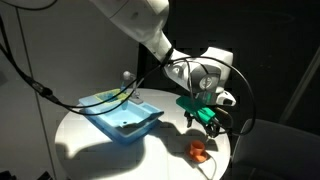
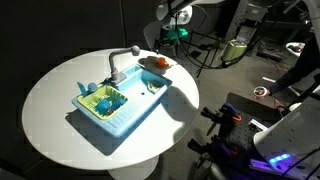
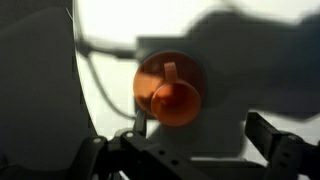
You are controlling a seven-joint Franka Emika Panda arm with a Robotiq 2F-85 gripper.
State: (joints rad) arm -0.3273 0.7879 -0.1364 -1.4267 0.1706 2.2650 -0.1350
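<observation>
- Room: dark, black backdrop; cluttered gear at 3 o'clock in an exterior view.
- Round white table [image 2: 55,120]: matte top, brightly lit, hard shadows under everything.
- Arm [image 1: 140,20]: white, comes in from 12 o'clock in an exterior view.
- Blue toy sink [image 2: 125,112]: lies mid-table, grey faucet [image 2: 120,62] on its rim, green rack [image 2: 103,100] inside.
- Gripper [image 1: 205,118]: hangs above the table, jaws fully apart, nothing between them, touching nothing.
- Orange cup [image 1: 199,152]: on the table near the 4 o'clock edge, at 6 o'clock from the gripper, well apart from the sink. In the wrist view the cup [image 3: 170,90] sits dead centre, with the fingers [image 3: 140,125] below it.
</observation>
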